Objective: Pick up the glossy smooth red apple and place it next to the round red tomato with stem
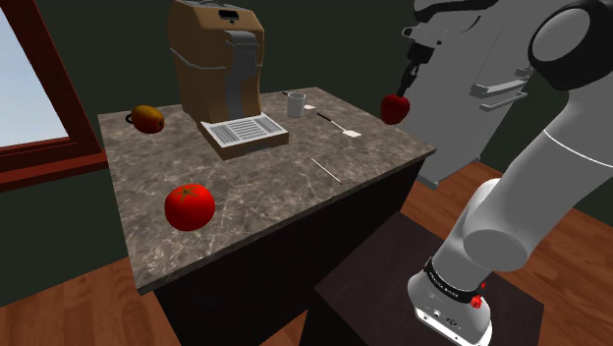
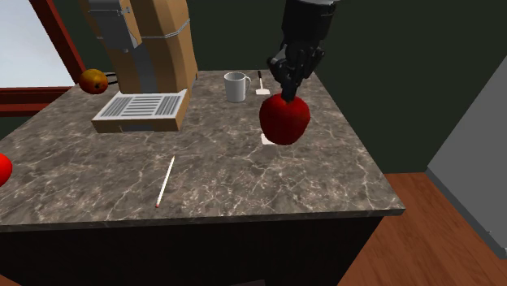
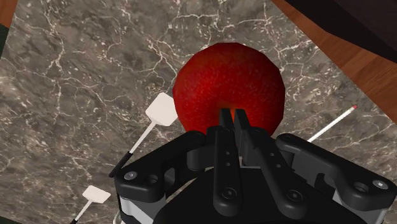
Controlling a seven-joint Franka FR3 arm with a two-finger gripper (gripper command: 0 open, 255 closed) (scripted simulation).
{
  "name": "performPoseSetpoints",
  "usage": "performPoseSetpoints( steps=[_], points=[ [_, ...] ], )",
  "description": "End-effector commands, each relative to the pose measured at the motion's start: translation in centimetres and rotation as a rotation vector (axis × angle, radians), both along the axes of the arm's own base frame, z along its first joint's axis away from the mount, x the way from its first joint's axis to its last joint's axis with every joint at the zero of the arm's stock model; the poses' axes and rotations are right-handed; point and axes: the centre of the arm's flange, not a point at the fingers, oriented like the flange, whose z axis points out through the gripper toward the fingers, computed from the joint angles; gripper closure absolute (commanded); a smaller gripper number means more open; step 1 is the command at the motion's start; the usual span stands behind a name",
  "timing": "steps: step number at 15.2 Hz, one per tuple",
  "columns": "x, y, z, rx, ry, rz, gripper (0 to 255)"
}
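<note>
1 of the 2 steps looks done: the red apple (image 2: 284, 119) hangs clear above the marbled surface (image 2: 244, 175). The black hand (image 2: 290, 89) pinches it at the top, fingers clamped close together on it. A white spatula (image 3: 159, 111) lies beneath. What is left, I'd judge, is the carry past the thin white stick (image 2: 165, 180) to the tomato (image 1: 189, 206), well apart at the surface's other end, then the release beside it.
</note>
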Motion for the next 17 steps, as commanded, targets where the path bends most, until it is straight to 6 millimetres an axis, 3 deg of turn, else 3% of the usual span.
performPoseSetpoints(
  steps=[1,9,17],
  points=[
    [-0.1,-0.1,1.2,0.0,0.0,0.0,255],
    [-0.1,-0.1,4.9,0.0,0.0,0.0,255],
    [2.3,10.2,5.0,0.0,0.0,0.0,255]
  ],
)
